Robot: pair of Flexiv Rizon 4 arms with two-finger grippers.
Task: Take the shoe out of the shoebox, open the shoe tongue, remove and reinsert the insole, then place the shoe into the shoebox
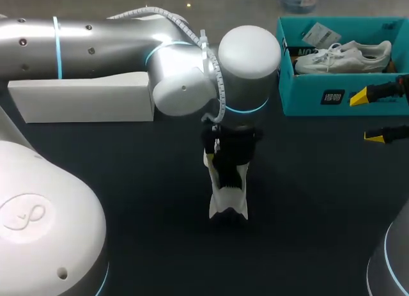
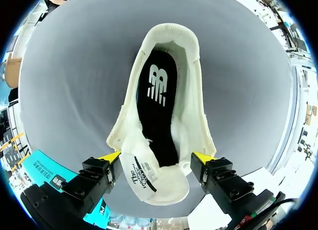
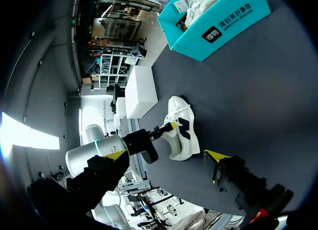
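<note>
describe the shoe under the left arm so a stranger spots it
On the dark table, look mid-table directly beneath the silver left arm. The white lace-up sneaker stands there alone, its black insole exposed, unlike the second white sneaker lying inside the teal cardboard shoebox.

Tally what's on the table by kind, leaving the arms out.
Teal shoebox: 1
White sneakers: 2, sneaker on the table, sneaker in the box
Black insole: 1
White box: 1
Total: 5
</note>
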